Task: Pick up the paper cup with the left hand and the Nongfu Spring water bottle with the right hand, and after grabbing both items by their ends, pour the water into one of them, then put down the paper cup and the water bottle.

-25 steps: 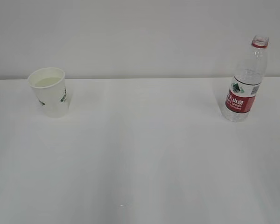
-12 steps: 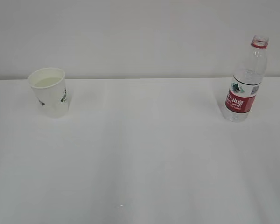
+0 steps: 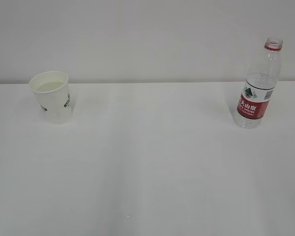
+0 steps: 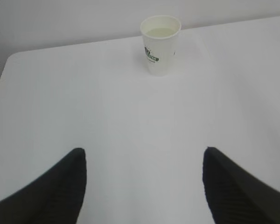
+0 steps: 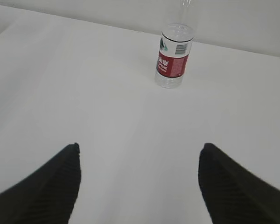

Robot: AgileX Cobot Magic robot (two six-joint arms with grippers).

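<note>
We are seeing only our fingers: broad, matte black, finely ribbed, tapering to rounded tips on the left hand and right hand.

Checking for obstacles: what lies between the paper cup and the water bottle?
Nothing: the exterior view shows only bare white table between the paper cup and water bottle.

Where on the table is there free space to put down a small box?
The wide middle of the table, between the paper cup on the left and the water bottle on the right, is bare, and so is the whole front. Nothing is crowded; only those two far spots are taken.
</note>
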